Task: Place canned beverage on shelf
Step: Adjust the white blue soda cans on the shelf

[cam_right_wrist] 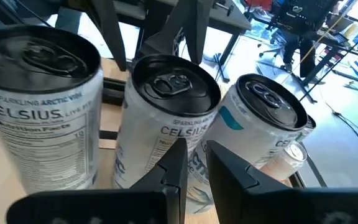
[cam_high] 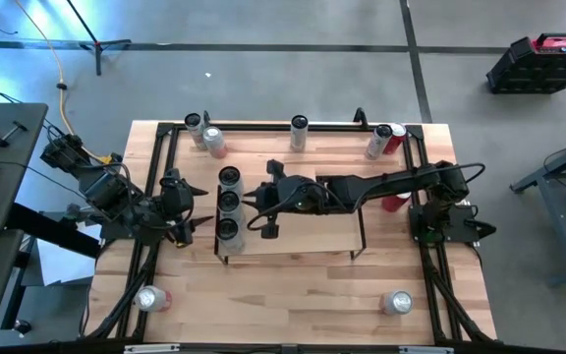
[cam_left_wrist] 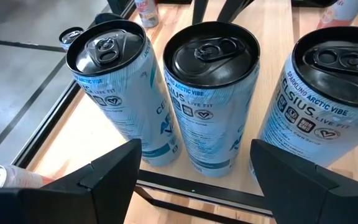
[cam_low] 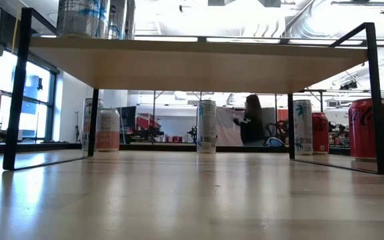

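Both tools are seen empty, left tool [cam_left_wrist: 191, 168] spread wide, right tool [cam_right_wrist: 194, 165] nearly closed, beside three rigid, slick-looking cans [cam_high: 229, 203] on the shelf [cam_high: 303, 236], best gripped mid-body.

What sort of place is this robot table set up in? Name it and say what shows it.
Probably an open-plan lab or workshop: bare grey concrete floor around the table, exposed ceiling ducts overhead, and a person seated among desks beyond the cans.

Glossy metal cans [cam_left_wrist: 211, 93]; matt wood shelf [cam_high: 303, 234].
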